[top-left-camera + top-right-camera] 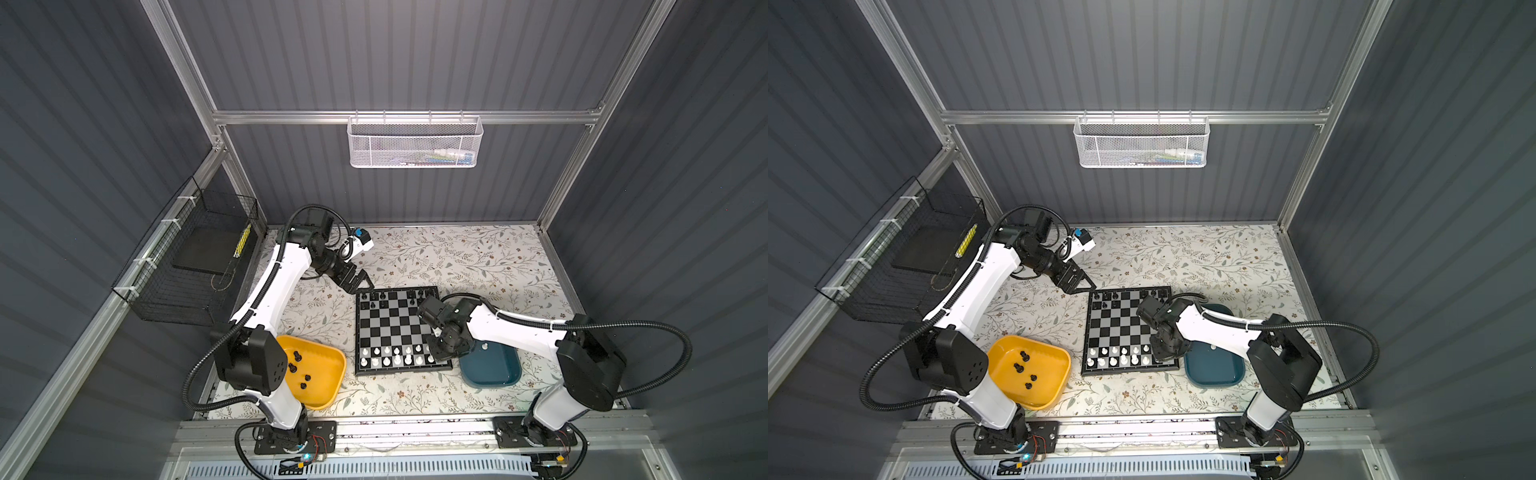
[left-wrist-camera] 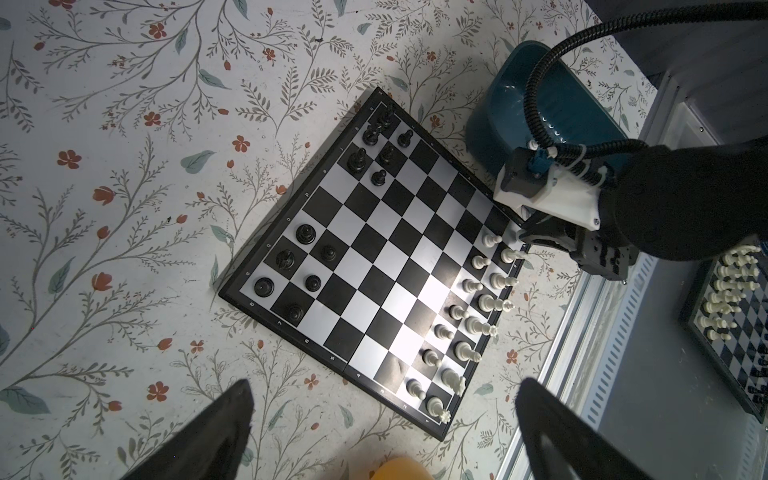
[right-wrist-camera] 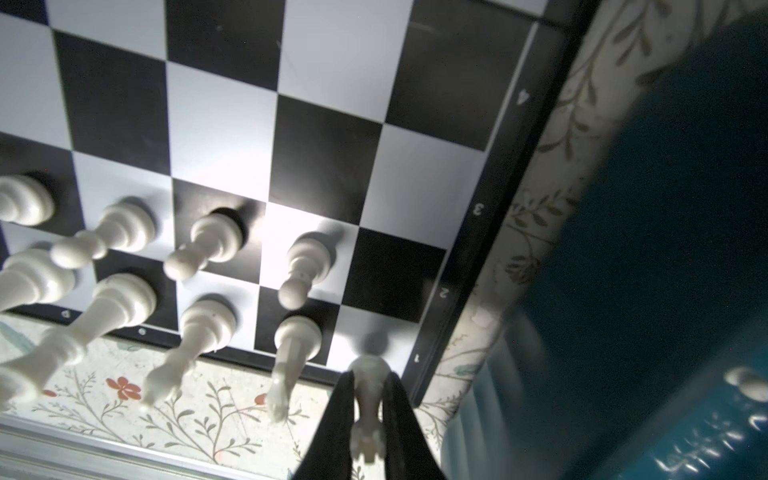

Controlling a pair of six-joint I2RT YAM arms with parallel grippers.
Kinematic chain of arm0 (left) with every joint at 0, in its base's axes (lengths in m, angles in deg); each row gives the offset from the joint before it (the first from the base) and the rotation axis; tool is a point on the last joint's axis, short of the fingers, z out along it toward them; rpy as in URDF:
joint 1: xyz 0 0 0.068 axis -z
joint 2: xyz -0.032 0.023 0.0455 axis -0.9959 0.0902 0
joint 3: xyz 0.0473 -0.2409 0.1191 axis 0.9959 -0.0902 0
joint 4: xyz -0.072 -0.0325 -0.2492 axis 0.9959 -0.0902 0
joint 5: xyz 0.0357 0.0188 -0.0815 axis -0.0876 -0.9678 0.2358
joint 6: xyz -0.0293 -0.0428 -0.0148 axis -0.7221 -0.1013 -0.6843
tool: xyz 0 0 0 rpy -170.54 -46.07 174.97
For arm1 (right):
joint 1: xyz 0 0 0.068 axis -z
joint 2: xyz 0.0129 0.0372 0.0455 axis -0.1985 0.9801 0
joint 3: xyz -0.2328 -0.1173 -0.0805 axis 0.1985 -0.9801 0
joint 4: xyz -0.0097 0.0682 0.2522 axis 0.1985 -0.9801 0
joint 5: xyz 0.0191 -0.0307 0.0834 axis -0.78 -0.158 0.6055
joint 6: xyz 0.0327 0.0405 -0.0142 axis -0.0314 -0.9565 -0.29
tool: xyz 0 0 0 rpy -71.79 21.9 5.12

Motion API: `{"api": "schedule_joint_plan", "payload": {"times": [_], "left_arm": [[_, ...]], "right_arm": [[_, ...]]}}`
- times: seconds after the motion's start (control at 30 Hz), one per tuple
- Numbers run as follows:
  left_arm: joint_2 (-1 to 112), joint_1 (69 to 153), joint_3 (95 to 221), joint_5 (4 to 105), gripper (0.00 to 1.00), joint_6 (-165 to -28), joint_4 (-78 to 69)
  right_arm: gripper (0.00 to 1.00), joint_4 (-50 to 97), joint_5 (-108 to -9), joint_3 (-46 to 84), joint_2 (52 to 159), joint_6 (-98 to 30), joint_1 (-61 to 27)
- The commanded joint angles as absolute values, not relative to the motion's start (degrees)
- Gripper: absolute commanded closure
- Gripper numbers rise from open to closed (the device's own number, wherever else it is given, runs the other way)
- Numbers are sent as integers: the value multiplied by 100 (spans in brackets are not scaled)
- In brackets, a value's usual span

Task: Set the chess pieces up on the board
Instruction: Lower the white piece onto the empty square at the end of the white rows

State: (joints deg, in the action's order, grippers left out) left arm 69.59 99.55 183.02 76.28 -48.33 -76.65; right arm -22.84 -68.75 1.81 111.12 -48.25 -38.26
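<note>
Right pincer clamping 1 white rook at the board's corner square, left pincer hanging wide open.

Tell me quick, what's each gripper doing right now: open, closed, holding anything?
Left gripper: open, holding nothing.
Right gripper: closed on a white chess piece.

1. The board lies on the floral tabletop between a yellow tray and a teal tray.
2. White chess pieces stand in its near rows, black chess pieces in its far rows.
3. Four black ones sit in the yellow tray.
4. The left gripper, jaws spread, hangs by the far left corner; the right gripper is low at the near right corner.
</note>
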Motion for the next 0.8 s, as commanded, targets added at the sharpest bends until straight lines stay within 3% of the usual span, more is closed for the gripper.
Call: {"api": "schedule_joint_plan", "payload": {"times": [0.0, 0.77], "left_arm": [[6778, 9994, 18217, 7589, 1, -4761, -7689], [6768, 9994, 18223, 7557, 0, -4752, -7689]], "right_arm": [[83, -2246, -6867, 90, 11189, -4880, -3856], [73, -2401, -6985, 225, 11059, -4864, -3856]]}}
